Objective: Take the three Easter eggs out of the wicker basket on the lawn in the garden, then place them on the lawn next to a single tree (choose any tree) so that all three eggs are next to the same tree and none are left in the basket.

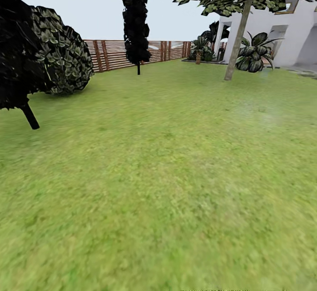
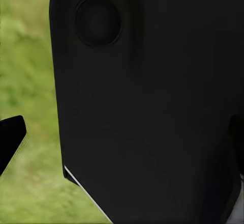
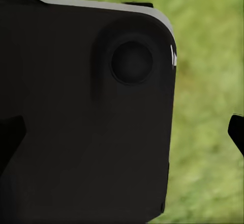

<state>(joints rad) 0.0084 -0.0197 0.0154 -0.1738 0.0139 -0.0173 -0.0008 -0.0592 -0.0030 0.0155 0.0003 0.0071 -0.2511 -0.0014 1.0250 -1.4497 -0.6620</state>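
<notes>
A wide green lawn with yellowish patches stretches ahead of the robot in the head view. Neither the basket nor any egg can be found in these pictures, so where they lie from either pincer cannot be told.

The one task thing in sight is the tree: a straight, pale, mottled trunk leaning slightly, under a canopy of green-and-white leaves. It stands far ahead and toward the robot's right side, so the right arm is probably the nearer one. Its trunk tilts to the right as it rises, and bare grass surrounds its foot.

Beyond it are a white house and a broad-leaved striped plant. A brown slatted fence closes the far edge. A dark, narrow conical tree stands ahead at the middle, and a rounded shrub and another dark tree stand well off to the left.

In each wrist view a large black body of the robot blocks most of the picture, with blurred grass past it. Dark finger tips show at the edges, on the left arm, on the right. How far either pincer is open, and whether it holds anything, cannot be told.

The robot seems to be travelling across the garden; reaching the basket or tree calls for more driving.
</notes>
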